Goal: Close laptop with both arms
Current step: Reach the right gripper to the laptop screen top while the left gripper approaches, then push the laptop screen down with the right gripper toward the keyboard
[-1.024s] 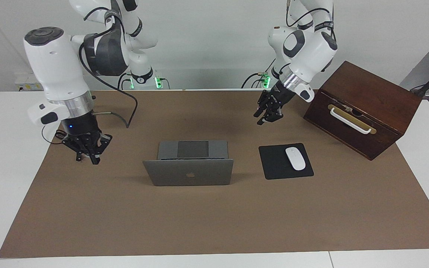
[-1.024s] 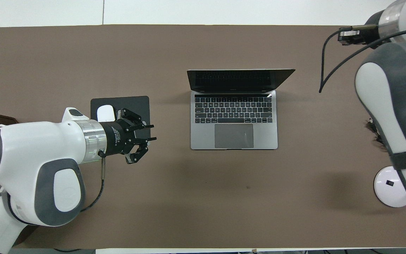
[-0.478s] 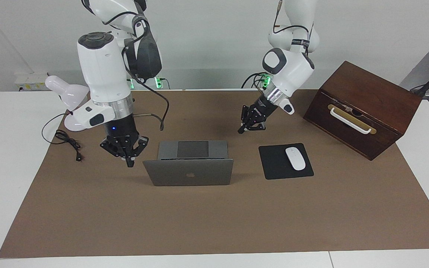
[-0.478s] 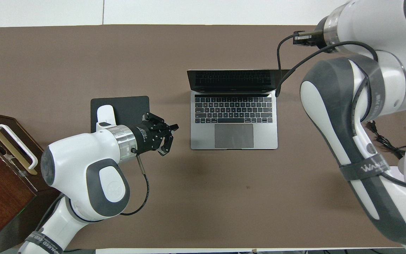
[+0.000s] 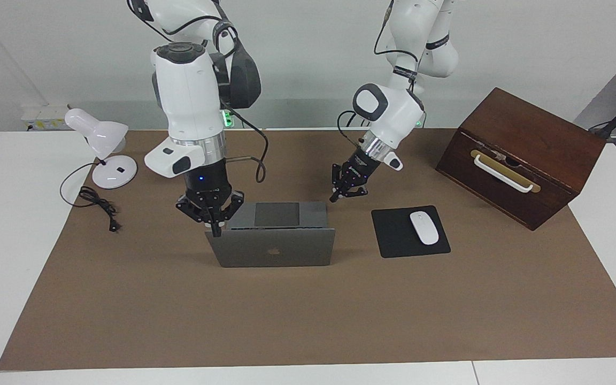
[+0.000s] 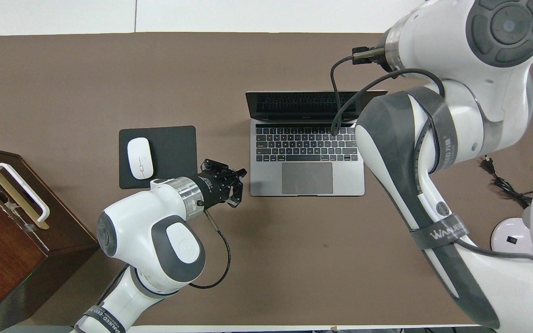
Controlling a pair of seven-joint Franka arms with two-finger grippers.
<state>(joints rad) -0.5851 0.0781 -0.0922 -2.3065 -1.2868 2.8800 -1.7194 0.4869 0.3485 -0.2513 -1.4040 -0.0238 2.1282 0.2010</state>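
Note:
The laptop point(image 5: 272, 249) stands open in the middle of the brown mat, its lid upright with the apple logo facing away from the robots; the keyboard and trackpad point(image 6: 307, 178) show from above. My right gripper point(image 5: 214, 228) is shut, its tips pointing down at the lid's top corner toward the right arm's end; I cannot tell whether they touch. In the overhead view the right arm covers only part of this gripper. My left gripper point(image 5: 336, 197) point(image 6: 241, 178) is shut on nothing and hangs low beside the keyboard deck's edge toward the left arm's end.
A black mouse pad point(image 5: 393, 238) with a white mouse point(image 5: 424, 228) lies beside the laptop toward the left arm's end. A dark wooden box point(image 5: 522, 155) with a white handle stands past it. A white desk lamp point(image 5: 99, 133) and its cord point(image 5: 94, 199) sit at the right arm's end.
Both arms have swung in toward the laptop. The right gripper came to the lid's corner; the left gripper closed and came beside the deck. The lid has not moved.

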